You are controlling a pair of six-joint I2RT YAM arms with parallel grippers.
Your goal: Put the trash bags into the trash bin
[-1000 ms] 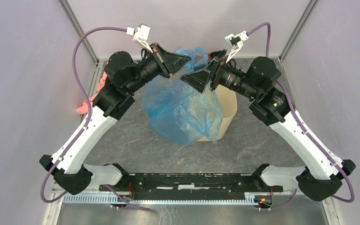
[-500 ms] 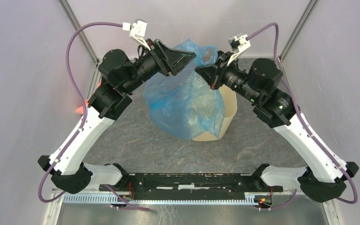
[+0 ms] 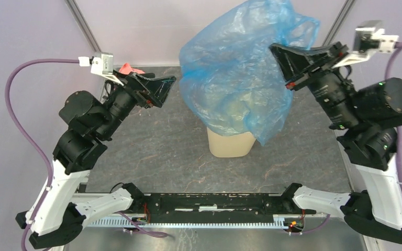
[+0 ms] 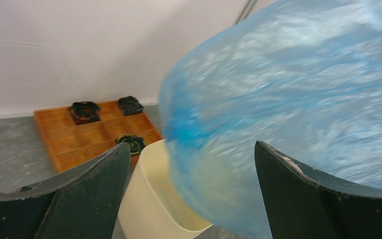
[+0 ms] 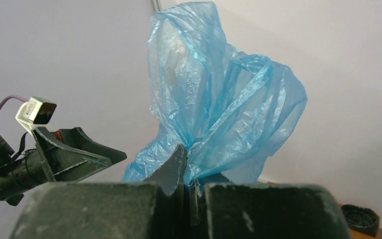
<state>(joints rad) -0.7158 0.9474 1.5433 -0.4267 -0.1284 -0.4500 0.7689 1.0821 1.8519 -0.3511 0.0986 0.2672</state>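
Note:
The light-blue trash bag (image 3: 241, 63) hangs high over the table, bunched at its top edge in my right gripper (image 3: 281, 51), which is shut on it. In the right wrist view the film (image 5: 219, 99) spills up out of the closed fingertips of the right gripper (image 5: 186, 152). The bag's lower end drapes over the mouth of the beige trash bin (image 3: 230, 145), which stands upright at mid-table. My left gripper (image 3: 163, 88) is open to the left of the bag and apart from it. Between its spread fingers, the left gripper (image 4: 191, 145) looks onto the bag (image 4: 288, 99) and the bin (image 4: 149, 204).
An orange-brown compartment tray (image 4: 64, 144) with dark round items lies behind the bin. A salmon-pink cloth (image 3: 126, 68) shows at the back left behind the left gripper. Metal frame posts and pale walls close in the table's back and sides.
The left gripper has opened, let go of the bag and drawn back to the left. The right gripper has shut on the bag and lifted it high to the right.

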